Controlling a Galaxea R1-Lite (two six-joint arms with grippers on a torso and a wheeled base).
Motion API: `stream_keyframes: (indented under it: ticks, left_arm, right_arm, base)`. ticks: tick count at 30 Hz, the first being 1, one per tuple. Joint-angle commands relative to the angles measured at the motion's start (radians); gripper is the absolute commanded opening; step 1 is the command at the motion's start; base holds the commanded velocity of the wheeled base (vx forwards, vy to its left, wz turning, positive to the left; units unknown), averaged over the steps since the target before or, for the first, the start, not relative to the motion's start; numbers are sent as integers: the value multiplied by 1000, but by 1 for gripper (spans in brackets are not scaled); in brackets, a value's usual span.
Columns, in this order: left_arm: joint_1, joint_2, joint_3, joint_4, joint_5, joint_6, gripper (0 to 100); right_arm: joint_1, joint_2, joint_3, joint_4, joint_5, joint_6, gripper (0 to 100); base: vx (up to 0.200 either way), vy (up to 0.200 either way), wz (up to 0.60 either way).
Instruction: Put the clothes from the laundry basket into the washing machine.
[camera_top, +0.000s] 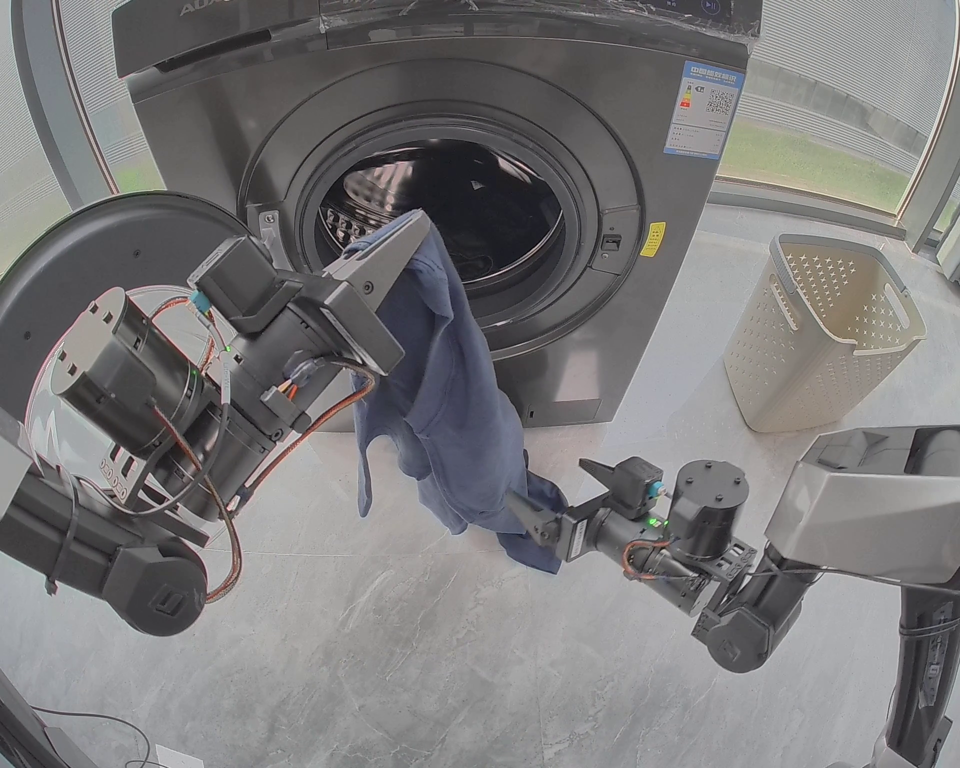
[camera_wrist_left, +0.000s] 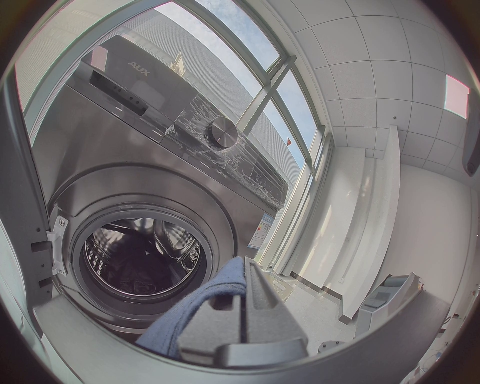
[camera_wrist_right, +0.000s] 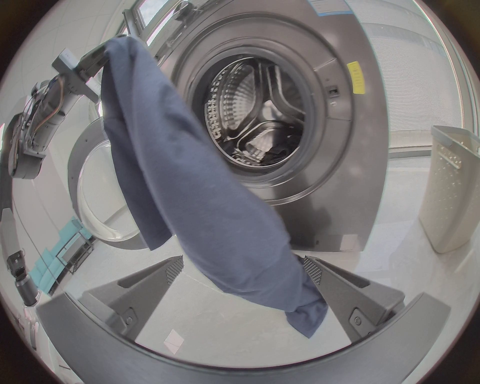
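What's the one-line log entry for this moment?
left claw: shut on blue garment, before open washing machine | right claw: open around garment's low end | laundry basket: on floor

The left arm (camera_top: 130, 400) is angling upward, left jaws clamping the blue garment (camera_top: 450, 400); the right arm (camera_top: 700, 545) is stretching forward low, right jaws standing wide apart.

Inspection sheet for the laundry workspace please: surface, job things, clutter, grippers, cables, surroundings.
Surface: grey stone-pattern floor.
Job's things: blue garment hangs before the open drum of the washing machine; laundry basket stands on the floor to the right.
Clutter: nothing seen.
Grippers: left gripper, jaws shut on the garment's top; right gripper, jaws open at its lower end.
Cables: orange leads along the left wrist; cable on the floor.
Surroundings: windows behind; door swung open on the left.
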Motion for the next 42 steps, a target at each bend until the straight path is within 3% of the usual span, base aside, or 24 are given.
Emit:
stream_keyframes:
  ticks: [1,9,14,20,27,28,35,42]
  left_arm:
    - [-5,-1,0,0,1,0,0]
    - [-6,-2,1,0,-2,0,0]
    - [-6,-2,1,0,-2,0,0]
    - [-6,-4,1,0,-3,0,0]
    - [-8,-5,1,0,-3,0,0]
    - [-8,-7,3,0,-3,0,0]
    - [-18,-30,16,0,-11,-2,0]
    - [-35,-38,24,0,-11,-2,0]
  right_arm:
    - [-69,-57,-4,10,4,-5,100]
    - [-59,44,-133,30,6,-7,100]
    - [-9,130,-217,34,33,-7,100]
    - [53,152,-269,53,35,-7,100]
    - [46,161,-343,93,32,-7,100]
    - [39,184,-404,117,32,-18,100]
    - [25,242,-547,156,32,-27,100]
    - [46,271,-593,154,50,-27,100]
  base:
    - [0,0,0]
    - [0,0,0]
    - [0,0,0]
    - [0,0,0]
    - [0,0,0]
    - [0,0,0]
    - [0,0,0]
    - [0,0,0]
